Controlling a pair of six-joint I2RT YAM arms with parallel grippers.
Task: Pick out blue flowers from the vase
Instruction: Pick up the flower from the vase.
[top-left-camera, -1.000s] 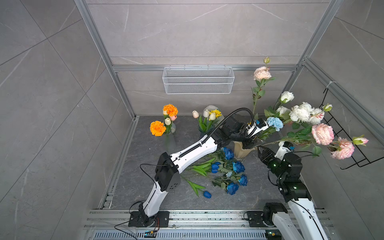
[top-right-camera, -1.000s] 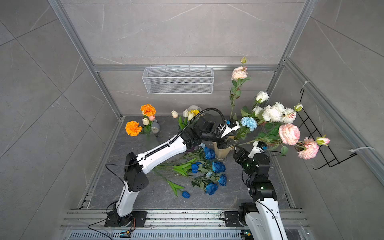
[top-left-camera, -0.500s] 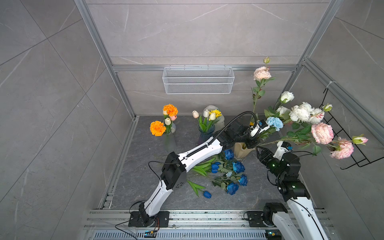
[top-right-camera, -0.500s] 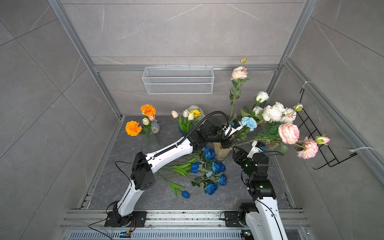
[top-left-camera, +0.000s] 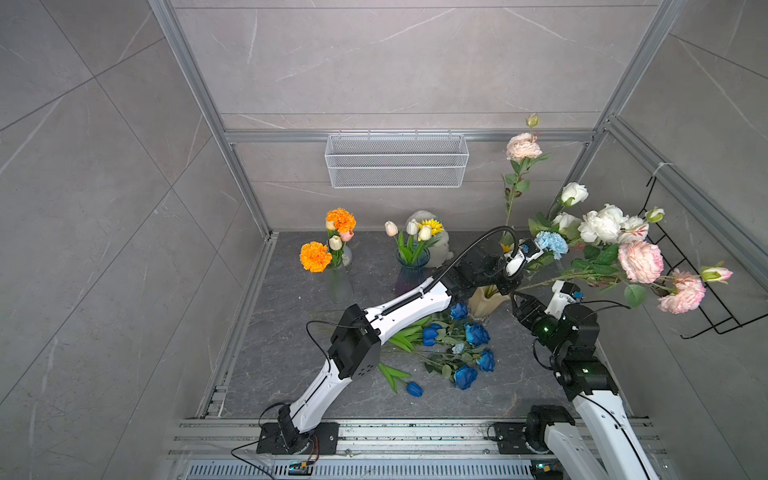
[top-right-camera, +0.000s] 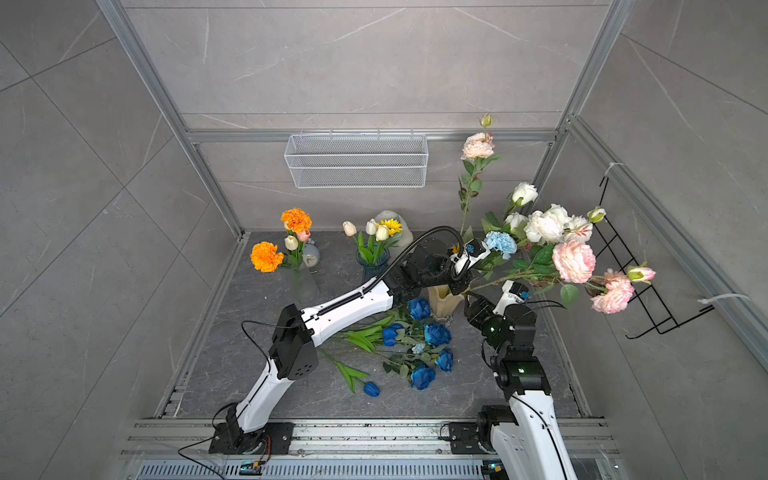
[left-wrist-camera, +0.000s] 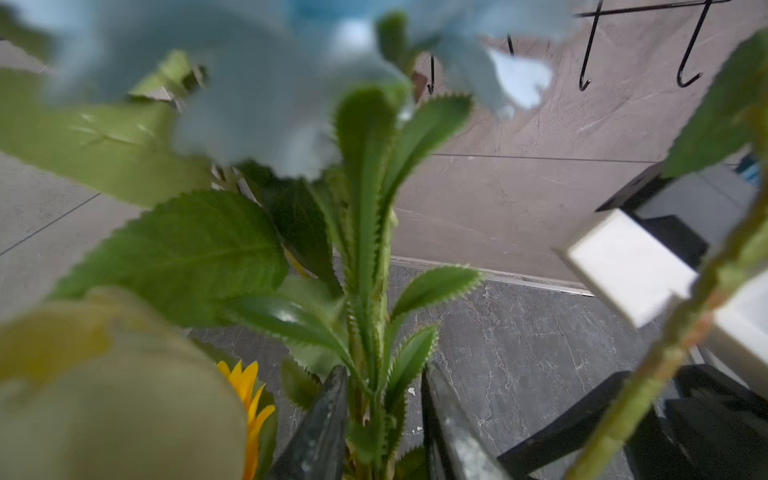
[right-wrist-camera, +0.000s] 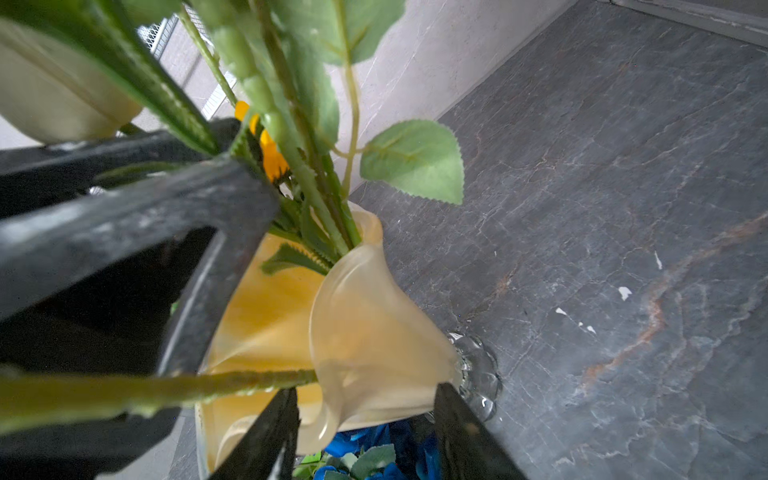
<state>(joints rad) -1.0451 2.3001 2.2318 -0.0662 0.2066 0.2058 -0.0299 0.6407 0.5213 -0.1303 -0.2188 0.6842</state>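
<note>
Reaching into the bouquet, the left fingers (left-wrist-camera: 330, 407) stand on either side of the serrated green stem (left-wrist-camera: 368, 291) of the pale-blue carnation (top-left-camera: 551, 244), with only a narrow gap left. Leaves fill that gap, so I cannot tell whether the pads actually press the stem. The carnation's head sits just beyond the fingertips, blurred and very close in the left wrist view. A small yellow sunflower (left-wrist-camera: 245, 399) lies just beside the same fingers.

Below them stands the cream vase (right-wrist-camera: 374, 332). The right fingers (right-wrist-camera: 274, 432) are about half spread and stand open short of its flared lip, with neither finger clasping it. The other stems rise out of the vase past those fingers, and in both top views the white and pink blooms (top-right-camera: 573, 259) spread well above and beyond them.

Behind the right fingers, on the vase's other side, loose blue flowers (top-left-camera: 465, 353) lie flat on the dark surface (top-left-camera: 291, 340). They are deep-blue roses and tulip buds, heaped together under the left forearm.
</note>
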